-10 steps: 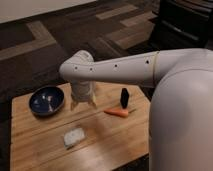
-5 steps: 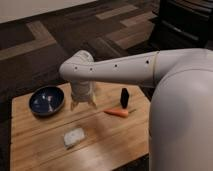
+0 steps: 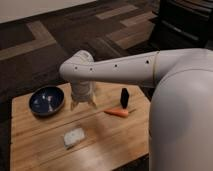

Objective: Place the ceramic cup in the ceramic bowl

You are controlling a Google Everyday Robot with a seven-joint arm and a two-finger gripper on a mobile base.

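Soft dim light, pincer (image 3: 83,103) low over the table (image 3: 117,146), faint shadow beneath

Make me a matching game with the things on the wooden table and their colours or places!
Things:
1. ceramic bowl
2. carrot
3. small crumpled thing
4. end effector

Colours or places:
A. orange
B. between the bowl and the carrot
C. dark blue
D. white

Right pairs: 1-C, 2-A, 3-D, 4-B.
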